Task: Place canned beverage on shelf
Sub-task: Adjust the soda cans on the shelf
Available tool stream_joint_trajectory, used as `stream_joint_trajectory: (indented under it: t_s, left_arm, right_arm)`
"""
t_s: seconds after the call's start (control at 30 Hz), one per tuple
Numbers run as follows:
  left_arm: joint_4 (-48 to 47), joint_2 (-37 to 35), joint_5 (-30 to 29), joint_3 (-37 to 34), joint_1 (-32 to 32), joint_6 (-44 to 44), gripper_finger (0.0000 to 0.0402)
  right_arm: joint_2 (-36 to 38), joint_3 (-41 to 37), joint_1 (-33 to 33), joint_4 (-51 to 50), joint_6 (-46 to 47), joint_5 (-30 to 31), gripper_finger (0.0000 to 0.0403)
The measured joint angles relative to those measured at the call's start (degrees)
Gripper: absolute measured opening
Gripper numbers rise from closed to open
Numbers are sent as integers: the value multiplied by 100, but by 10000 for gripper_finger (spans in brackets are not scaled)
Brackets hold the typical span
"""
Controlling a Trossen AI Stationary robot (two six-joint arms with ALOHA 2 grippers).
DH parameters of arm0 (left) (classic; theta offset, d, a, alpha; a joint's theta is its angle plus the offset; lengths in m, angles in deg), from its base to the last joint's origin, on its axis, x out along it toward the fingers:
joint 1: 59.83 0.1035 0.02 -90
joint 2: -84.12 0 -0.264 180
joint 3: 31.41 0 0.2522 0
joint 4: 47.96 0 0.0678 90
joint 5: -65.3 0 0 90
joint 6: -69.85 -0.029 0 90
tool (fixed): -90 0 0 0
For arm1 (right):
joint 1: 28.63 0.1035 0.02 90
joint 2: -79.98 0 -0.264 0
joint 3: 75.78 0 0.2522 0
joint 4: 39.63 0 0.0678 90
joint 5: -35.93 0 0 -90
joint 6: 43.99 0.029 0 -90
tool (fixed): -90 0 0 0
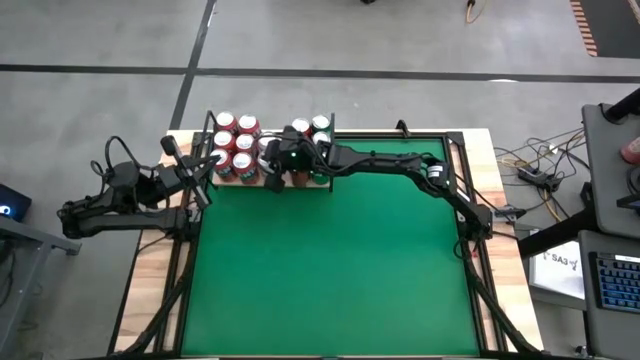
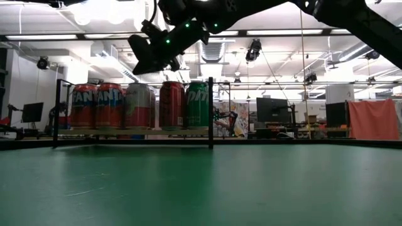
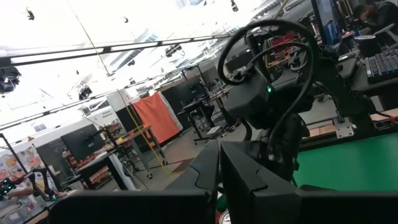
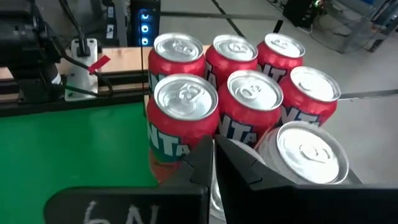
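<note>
Your shelf [image 1: 268, 183] stands at the far edge of the worktop [image 1: 330, 270], toward its far-left corner, with thin black upright rods [image 2: 210, 113] at its corners. Cans fill most of it. In the high view a block of red cans [image 1: 232, 145] occupies the shelf's left part, and green cans [image 1: 320, 126] sit at its right end. In the low view you can see a row along the shelf's near side: orange-red cans [image 2: 97, 105] on the left, a pale can [image 2: 139, 105], a red can [image 2: 171, 105] and a green can [image 2: 196, 104] beside the near-right rod.

Your right gripper [image 1: 283, 160] hangs over the middle of the shelf, above the can tops, its arm reaching in from the worktop's right edge. Its fingers [image 4: 205, 163] are pressed together with nothing between them. The right wrist view shows six red cans [image 4: 245, 99] packed in two rows, touching one another, and a silver-topped pale can [image 4: 310, 152] just beside the fingertips.

Your left gripper [image 1: 213, 160] sits at the left end of the shelf, near the far-left corner of the worktop, well above the can tops. Its fingers [image 3: 214, 171] are likewise pressed together and hold nothing. Its wrist view looks across to the right arm [image 3: 267, 106].

No can is in either gripper; every can visible stands upright on the shelf.
</note>
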Motion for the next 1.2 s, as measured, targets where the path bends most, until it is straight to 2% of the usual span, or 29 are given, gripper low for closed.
stream_joint_trajectory:
  t_s: [0.7, 0.9, 1.2]
  left_arm:
    - [0, -1, 2, 0, -1, 0, 0]
    - [0, -2, 2, 0, -1, 0, 0]
    - [0, -2, 1, 0, -1, 0, 0]
  right_arm:
    - [-7, -131, -2, -446, 73, 69, 9]
    - [31, -129, -2, -512, -85, 248, 9]
    - [55, -90, -2, -154, -90, 219, 9]
